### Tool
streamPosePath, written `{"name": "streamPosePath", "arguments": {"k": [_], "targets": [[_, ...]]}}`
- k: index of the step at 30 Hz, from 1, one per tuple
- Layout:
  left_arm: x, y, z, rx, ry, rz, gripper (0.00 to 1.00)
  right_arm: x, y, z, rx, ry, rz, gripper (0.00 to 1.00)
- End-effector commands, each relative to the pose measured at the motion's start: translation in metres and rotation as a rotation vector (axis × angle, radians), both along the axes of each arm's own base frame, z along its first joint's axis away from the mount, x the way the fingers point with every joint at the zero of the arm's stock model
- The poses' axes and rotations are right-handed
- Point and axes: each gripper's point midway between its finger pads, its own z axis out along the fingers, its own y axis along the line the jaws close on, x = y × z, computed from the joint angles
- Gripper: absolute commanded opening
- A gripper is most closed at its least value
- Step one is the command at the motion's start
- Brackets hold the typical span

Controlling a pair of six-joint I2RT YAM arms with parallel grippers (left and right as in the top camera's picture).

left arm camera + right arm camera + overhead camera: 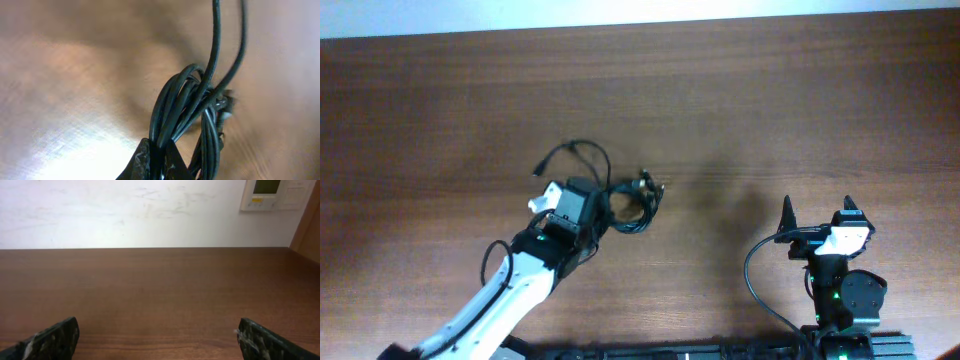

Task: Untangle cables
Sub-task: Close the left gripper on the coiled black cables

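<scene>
Left of the middle of the table [770,100]: reaching in from the lower left edge with the left gripper [603,208], closed tight on the cables [632,205]. Seen from the left wrist, pinching a few strands at the near rim of the bundle between the two fingertips [144,161], with no gap left between them. Probably gripping there to keep one side fixed, or to draw these strands out of the knot; hard to say which. Held a little off the wood.

About the cables themselves: thin, black, wound into a small tight coil of several loops crossing over each other. Two strands running out from the coil toward the top of the left wrist view. From overhead, one loose strand arching up and to the left above the gripper, ending in a small plug [538,172]. Another small connector [646,182] at the upper right of the coil. Not yet untangled, so far from finished by my judgement.

To the right, well apart from the cables: the right gripper [818,218], near the lower edge, fingers wide apart, holding nothing. Pointing over bare wood toward the wall [150,210]. Likely parked there to keep out of the way until needed for a second hold.
</scene>
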Motion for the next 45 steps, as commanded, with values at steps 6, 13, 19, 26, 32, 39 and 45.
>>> {"name": "streamPosePath", "arguments": {"k": [6,13,19,26,32,39,45], "targets": [[-0.003,-0.009,-0.01,-0.111,0.085,0.114,0.99,0.0,-0.002,-0.002,0.004,0.002,-0.011,0.99],[0.01,-0.013,-0.001,0.397,-0.218,-0.779,0.99,0.0,-0.002,-0.002,0.004,0.002,-0.011,0.99],[0.015,-0.003,-0.002,0.669,-0.298,-1.099,0.99,0.0,-0.002,-0.002,0.004,0.002,-0.011,0.99],[0.003,0.001,-0.01,0.564,-0.203,-0.97,0.88,0.0,-0.002,-0.002,0.004,0.002,-0.011,0.99],[-0.019,0.012,-0.03,0.39,0.012,-0.653,0.5,0.0,-0.002,-0.002,0.004,0.002,-0.011,0.99],[-0.011,0.009,-0.051,0.376,0.043,-0.611,0.51,0.0,-0.002,-0.002,0.004,0.002,-0.011,0.99],[-0.002,0.004,-0.036,0.367,-0.021,-0.6,0.53,0.0,-0.002,-0.002,0.004,0.002,-0.011,0.99]]}}
